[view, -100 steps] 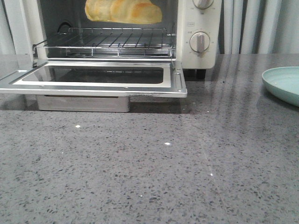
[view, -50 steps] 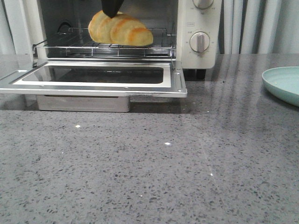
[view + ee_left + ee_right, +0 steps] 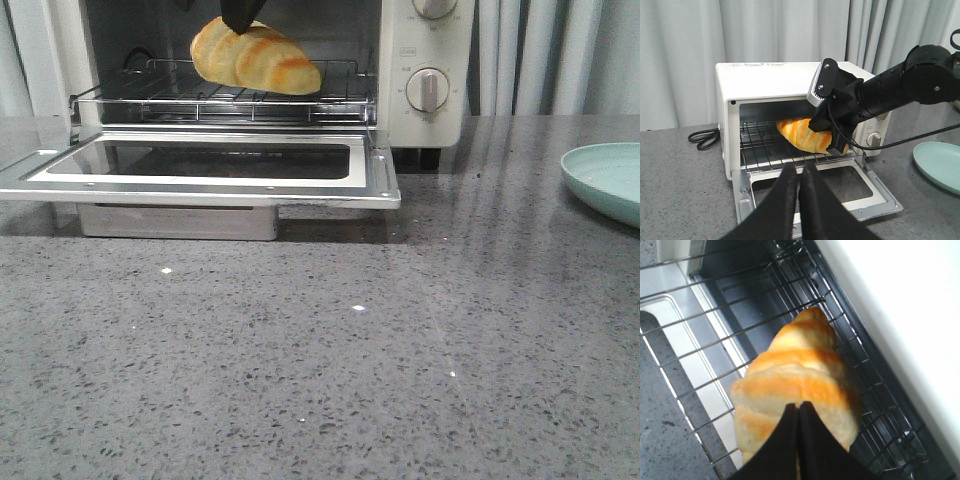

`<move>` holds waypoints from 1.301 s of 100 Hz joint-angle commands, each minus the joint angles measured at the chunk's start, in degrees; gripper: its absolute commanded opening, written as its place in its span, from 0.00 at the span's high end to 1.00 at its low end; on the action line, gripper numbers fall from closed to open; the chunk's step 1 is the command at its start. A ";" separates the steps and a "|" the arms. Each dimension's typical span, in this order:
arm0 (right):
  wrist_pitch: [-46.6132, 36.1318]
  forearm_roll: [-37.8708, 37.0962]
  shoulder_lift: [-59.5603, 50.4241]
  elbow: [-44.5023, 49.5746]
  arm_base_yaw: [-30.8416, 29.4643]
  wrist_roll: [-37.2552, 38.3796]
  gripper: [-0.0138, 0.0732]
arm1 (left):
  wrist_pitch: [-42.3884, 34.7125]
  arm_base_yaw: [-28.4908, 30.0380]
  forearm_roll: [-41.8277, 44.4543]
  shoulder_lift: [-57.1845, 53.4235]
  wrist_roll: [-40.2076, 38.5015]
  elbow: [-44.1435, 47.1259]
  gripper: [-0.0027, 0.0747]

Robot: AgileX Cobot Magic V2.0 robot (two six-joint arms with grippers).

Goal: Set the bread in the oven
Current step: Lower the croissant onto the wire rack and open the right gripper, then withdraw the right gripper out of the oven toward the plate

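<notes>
Bread at the oven rack, release pending.
The right gripper [image 3: 832, 131] pinches the striped golden-brown bread roll [image 3: 255, 57] inside the open cream-white toaster oven [image 3: 790, 107], at or just above its wire rack [image 3: 220, 90]; letting go and withdrawing remain. The left gripper [image 3: 799, 172], near the camera, is pressed together, empty.

It looked like a kitchen: a toaster oven [image 3: 425, 75] and plate [image 3: 607, 180] sat on a speckled stone counter [image 3: 320, 360] before curtains [image 3: 685, 60].
</notes>
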 commanded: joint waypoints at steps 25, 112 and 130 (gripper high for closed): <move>-4.32 -1.62 -2.47 -2.13 -0.47 -0.24 0.73 | -4.66 -0.30 -0.58 0.62 -0.29 -1.53 0.99; 1.46 -1.62 -6.47 -2.13 2.79 -0.24 0.66 | -4.66 -0.30 -0.58 0.62 -0.29 -1.53 0.99; 6.03 -0.23 -8.03 -2.13 4.70 0.55 0.66 | -4.66 -0.30 -0.58 0.62 -0.29 -1.53 0.99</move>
